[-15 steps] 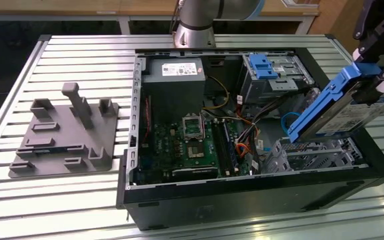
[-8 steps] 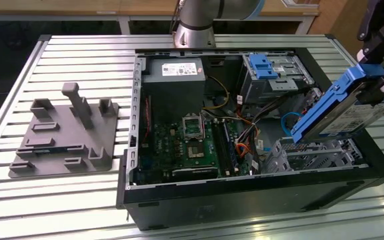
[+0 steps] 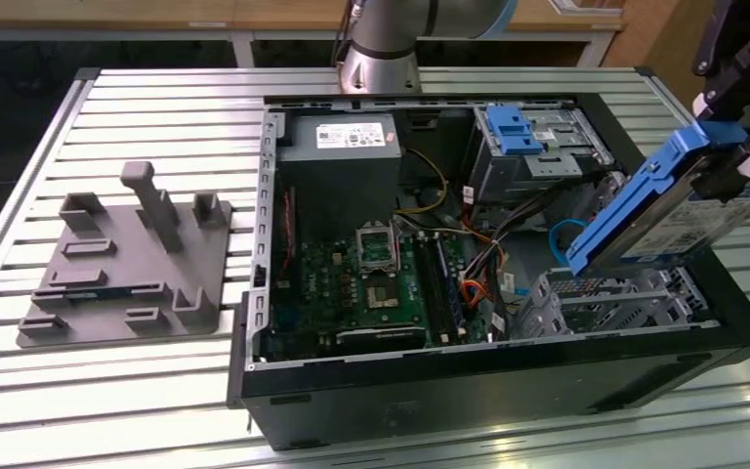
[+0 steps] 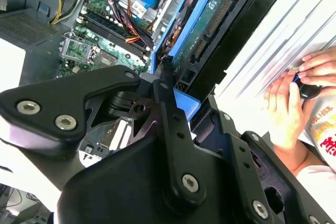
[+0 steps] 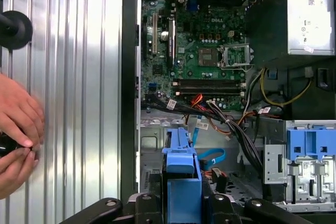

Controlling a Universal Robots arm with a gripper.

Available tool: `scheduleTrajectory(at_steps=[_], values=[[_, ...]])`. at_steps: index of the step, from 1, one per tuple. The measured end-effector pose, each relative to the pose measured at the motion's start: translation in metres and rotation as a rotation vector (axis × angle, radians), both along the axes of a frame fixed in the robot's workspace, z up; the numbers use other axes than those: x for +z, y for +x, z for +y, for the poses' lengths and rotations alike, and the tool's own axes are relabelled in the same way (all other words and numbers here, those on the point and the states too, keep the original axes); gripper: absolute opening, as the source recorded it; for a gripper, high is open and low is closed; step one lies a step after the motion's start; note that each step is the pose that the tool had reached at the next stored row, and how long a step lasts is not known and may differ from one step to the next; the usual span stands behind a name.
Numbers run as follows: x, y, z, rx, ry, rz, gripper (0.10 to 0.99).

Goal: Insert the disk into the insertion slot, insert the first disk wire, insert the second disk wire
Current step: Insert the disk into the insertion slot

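Note:
My gripper (image 3: 729, 156) is shut on the disk (image 3: 668, 220), a silver drive with a white label in a bright blue bracket. The disk hangs tilted over the exterior view's right end of the open computer case, its lower end just above the insertion slot (image 3: 609, 301), a silver perforated cage. In the first wrist view the blue bracket (image 5: 181, 179) sticks out between my black fingers (image 5: 144, 203). The second wrist view has the disk's green underside (image 4: 210, 22) running away from the fingers. A blue flat cable (image 3: 562, 239) loops loose beside the cage.
The case (image 3: 479, 376) lies open on a slatted metal table (image 3: 153, 391). Inside are a motherboard (image 3: 375, 274), a power supply (image 3: 343, 137) and a taller bay with a blue latch (image 3: 516, 132). A grey fixture (image 3: 128, 264) stands at the exterior view's left. A person's hands (image 5: 16, 129) rest beside the case.

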State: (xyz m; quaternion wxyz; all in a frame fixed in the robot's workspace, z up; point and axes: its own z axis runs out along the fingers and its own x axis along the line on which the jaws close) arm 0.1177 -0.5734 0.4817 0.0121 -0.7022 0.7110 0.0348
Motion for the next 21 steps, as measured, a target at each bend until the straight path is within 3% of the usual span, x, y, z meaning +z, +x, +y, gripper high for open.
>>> scheduleTrajectory(at_steps=[6,21], values=[[-0.0018,-0.0001,0.0064,0.0,-0.001,0.0,0.365],[-0.0068,0.0009,0.0082,0.002,-0.002,0.0002,0.365]])
